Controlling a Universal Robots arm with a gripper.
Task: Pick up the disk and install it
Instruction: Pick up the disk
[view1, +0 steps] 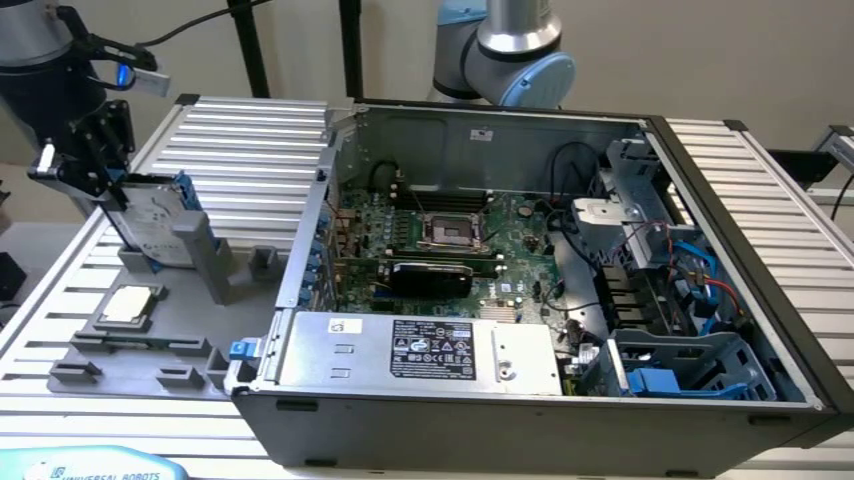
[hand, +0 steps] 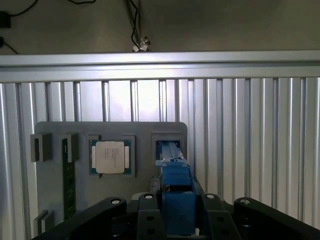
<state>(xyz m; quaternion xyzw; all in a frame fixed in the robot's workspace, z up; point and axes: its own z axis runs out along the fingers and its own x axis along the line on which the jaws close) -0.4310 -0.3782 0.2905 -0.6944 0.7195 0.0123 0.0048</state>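
Pickup is the stage I read here, with installation not yet done. The gripper (view1: 115, 192) sits at the top of the disk (view1: 150, 226), which stands upright in a slot of the grey fixture plate (view1: 200, 335) on the slatted tabletop (view1: 254, 130), at the exterior view's left and well apart from the open computer case (view1: 521, 112).

In the wrist view the fingers (hand: 150, 212) press against both sides of the disk's blue frame (hand: 176, 175), so I judge them closed on it. The disk's far end seems to reach into its slot, so I don't count it as lifted. The small square chip (hand: 110, 157) lies in its own pocket beside it, untouched.

The blue drive cage (view1: 681, 372) in the case looks unfilled.

For writing, I can read "UNIVERSAL ROBOTS" on the teal pad (view1: 94, 468) at the near edge. The power supply label (view1: 434, 352) is black and white but too small to read.
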